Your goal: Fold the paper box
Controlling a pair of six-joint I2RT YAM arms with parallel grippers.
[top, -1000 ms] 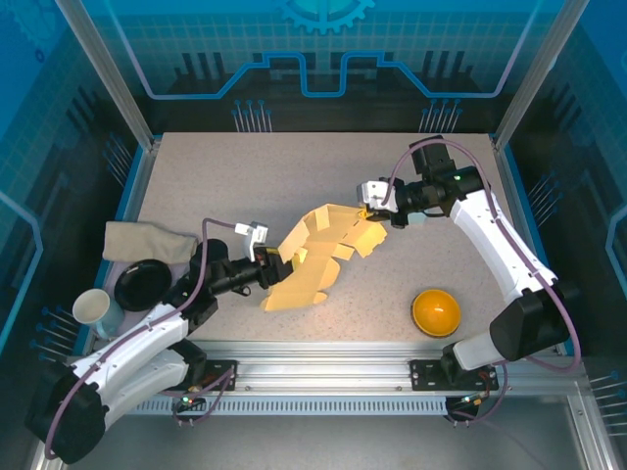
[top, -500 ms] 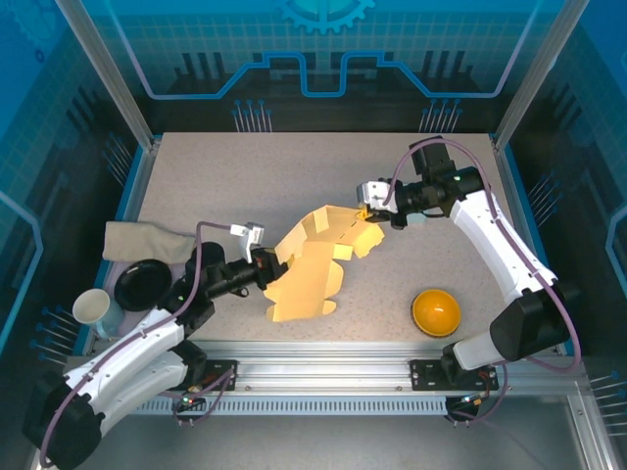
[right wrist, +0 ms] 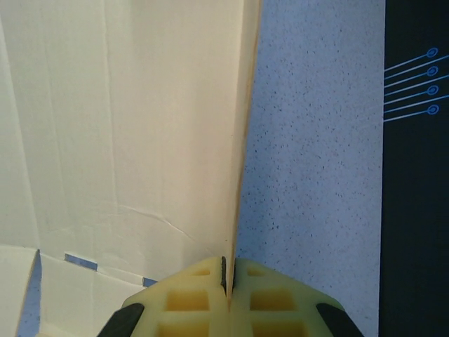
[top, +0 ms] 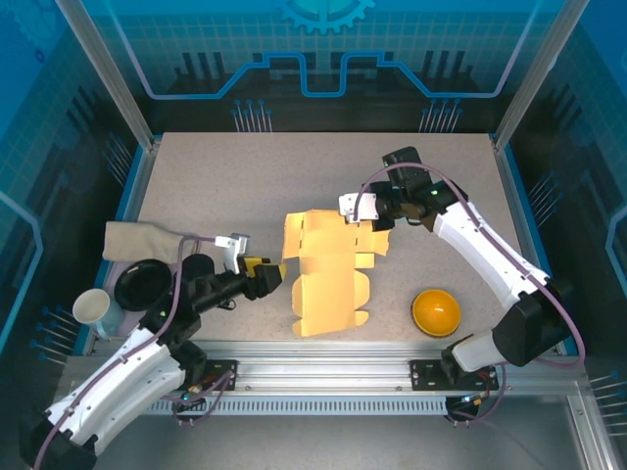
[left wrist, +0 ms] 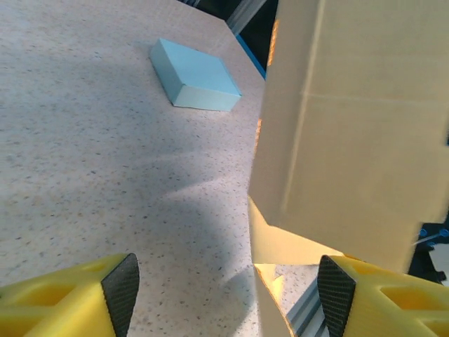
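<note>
I've got the right hand (top: 377,217) pinched on the far-right edge of the box (top: 328,279); left hand (top: 266,277) is wide, empty, just beside its left flap.

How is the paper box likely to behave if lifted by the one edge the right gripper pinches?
Probably floppy: the paper box is thin creased card with loose flaps, so panels would likely hinge and sag. Likely light, since the right gripper pinches just one thin edge.
</note>
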